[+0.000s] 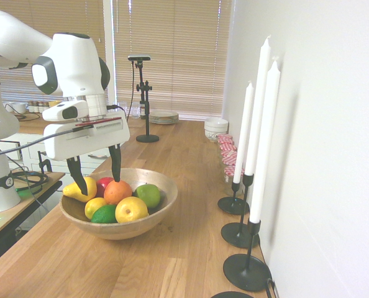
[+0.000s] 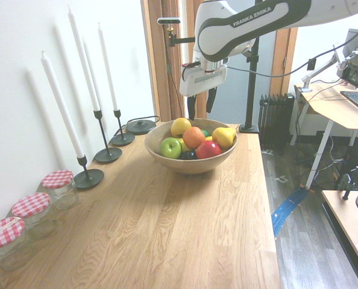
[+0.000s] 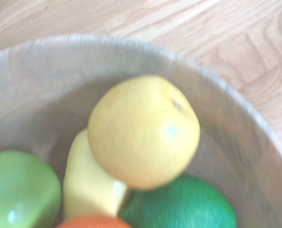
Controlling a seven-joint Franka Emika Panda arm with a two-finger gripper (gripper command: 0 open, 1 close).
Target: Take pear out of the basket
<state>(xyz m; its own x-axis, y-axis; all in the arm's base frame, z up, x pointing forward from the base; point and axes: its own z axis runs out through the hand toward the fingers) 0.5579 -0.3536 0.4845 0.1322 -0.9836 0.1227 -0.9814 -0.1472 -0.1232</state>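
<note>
Open wide and holding nothing, my gripper (image 1: pixel 97 172) hung over the basket (image 1: pixel 164 186), fingertips down at about the level of the fruit tops but touching none of them that I could see. The round yellow fruit with a faint blush lay almost straight below me. It filled the middle of the wrist view (image 3: pixel 143 130), which is why I judged that the coming move turned on a sideways reach as well as a descent. Being tapered, the pear had a long axis to line the fingers up with.

The basket stood on the worktop (image 1: pixel 191 248), about midway between the open edge and the wall edge where the candlesticks (image 1: pixel 246 270) were. Inside it, the round yellow fruit sat high against the inner wall, resting on the lemon (image 1: pixel 95 205) and the lime (image 1: pixel 104 215). The orange (image 1: pixel 117 191) and the green apple (image 1: pixel 148 195) lay just beside them. Across the basket were the red apple (image 1: pixel 104 183) and the tapered yellow pear (image 1: pixel 85 188) – my target.
</note>
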